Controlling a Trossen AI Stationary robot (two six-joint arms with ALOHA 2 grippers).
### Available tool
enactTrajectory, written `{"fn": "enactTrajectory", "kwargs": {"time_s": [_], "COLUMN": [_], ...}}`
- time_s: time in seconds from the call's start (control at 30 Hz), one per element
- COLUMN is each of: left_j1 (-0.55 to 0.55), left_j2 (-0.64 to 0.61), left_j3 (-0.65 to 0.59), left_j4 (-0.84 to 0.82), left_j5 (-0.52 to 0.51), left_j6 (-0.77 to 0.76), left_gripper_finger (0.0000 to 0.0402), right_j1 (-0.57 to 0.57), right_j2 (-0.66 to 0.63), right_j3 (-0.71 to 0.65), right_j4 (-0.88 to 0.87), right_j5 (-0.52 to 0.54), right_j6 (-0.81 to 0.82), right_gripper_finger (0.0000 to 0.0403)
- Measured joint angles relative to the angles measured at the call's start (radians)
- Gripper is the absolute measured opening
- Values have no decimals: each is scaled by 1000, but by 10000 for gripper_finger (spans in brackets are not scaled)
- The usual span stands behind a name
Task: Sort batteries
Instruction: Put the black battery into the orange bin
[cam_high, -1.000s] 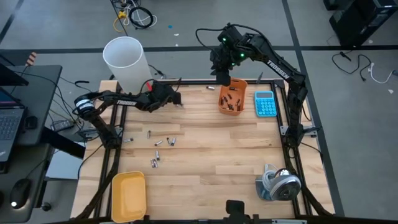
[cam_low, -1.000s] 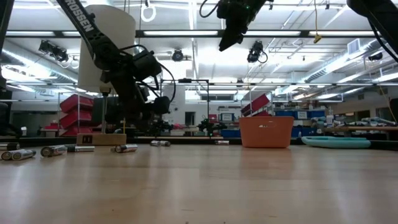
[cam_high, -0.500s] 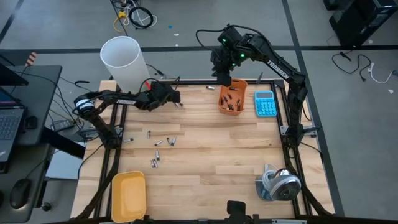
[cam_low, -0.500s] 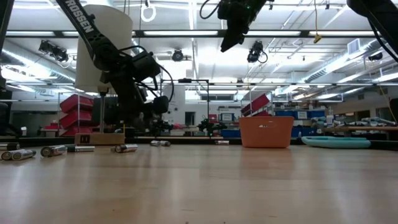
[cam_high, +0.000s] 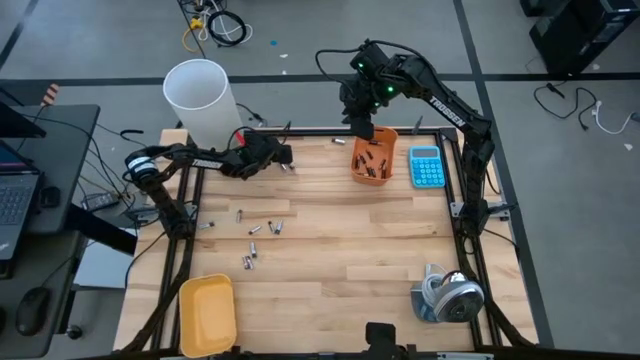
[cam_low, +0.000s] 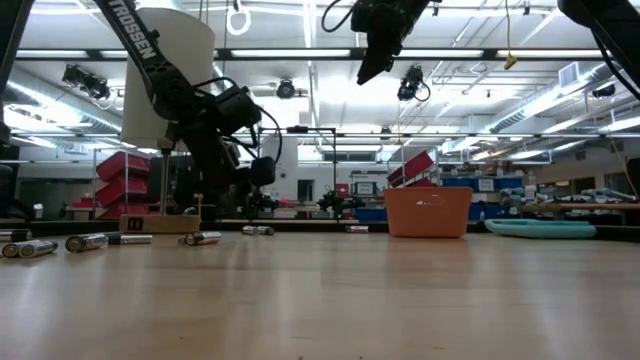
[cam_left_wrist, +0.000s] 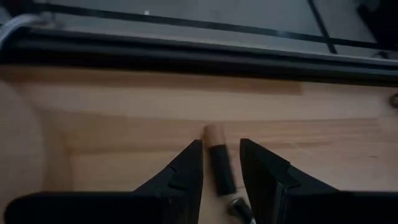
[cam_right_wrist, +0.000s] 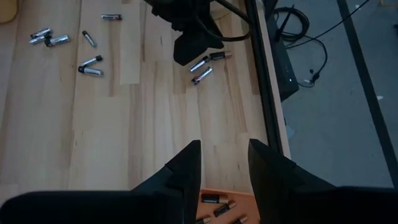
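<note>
Since a second ago the left tool has spread its fingers; it now sits open at the table's far left edge, astride a dark battery with a copper end lying on the wood. Nearer, loose silvery batteries lie scattered left of centre. Farther right, the right tool hangs open and empty above the orange bin, which holds dark batteries, beside the blue calculator.
</note>
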Motion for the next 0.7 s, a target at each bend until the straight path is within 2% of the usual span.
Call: {"fn": "enactTrajectory", "kwargs": {"time_s": [0.7], "left_j1": [-7], "left_j2": [1], "left_j3": [0], "left_j4": [12], "left_j5": [9], "left_j6": [4], "left_gripper_finger": [109], "right_j1": [-17], "right_j2": [0], "right_j3": [0], "right_j4": [-1], "right_j5": [0], "right_j6": [-1], "right_gripper_finger": [119]}}
